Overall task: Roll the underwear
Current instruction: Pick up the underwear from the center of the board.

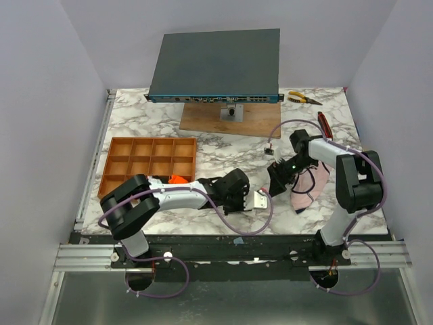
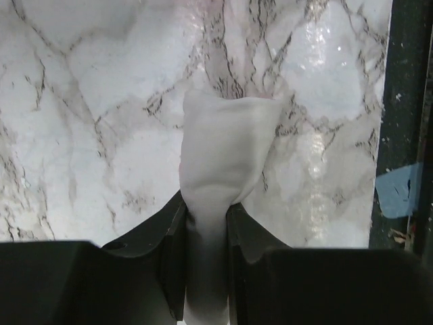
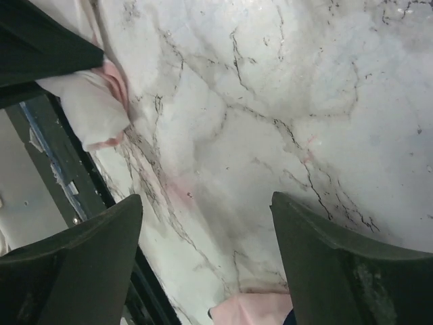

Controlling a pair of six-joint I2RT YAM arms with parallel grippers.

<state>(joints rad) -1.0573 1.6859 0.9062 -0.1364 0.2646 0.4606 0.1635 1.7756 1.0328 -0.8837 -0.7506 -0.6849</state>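
Note:
My left gripper point(image 1: 252, 200) is shut on a cream underwear point(image 1: 261, 201) low over the marble near the table's front edge. In the left wrist view the cloth point(image 2: 226, 149) is pinched between both fingers point(image 2: 172, 244) and bulges out ahead of them. My right gripper point(image 1: 277, 180) is open and empty just right of it. In the right wrist view point(image 3: 206, 198) bare marble lies between its jaws. A pale pink underwear with dark edging point(image 1: 308, 191) lies beside the right gripper, and its edge shows in the right wrist view point(image 3: 260, 308). An orange underwear point(image 1: 177, 179) peeks from behind the left arm.
An orange-brown compartment tray point(image 1: 108, 177) stands at the left. A dark flat box point(image 1: 216, 64) on a wooden board sits at the back. Yellow pliers point(image 1: 302, 99) and a red-handled tool point(image 1: 325, 124) lie back right. The black front rail point(image 2: 406, 101) is close.

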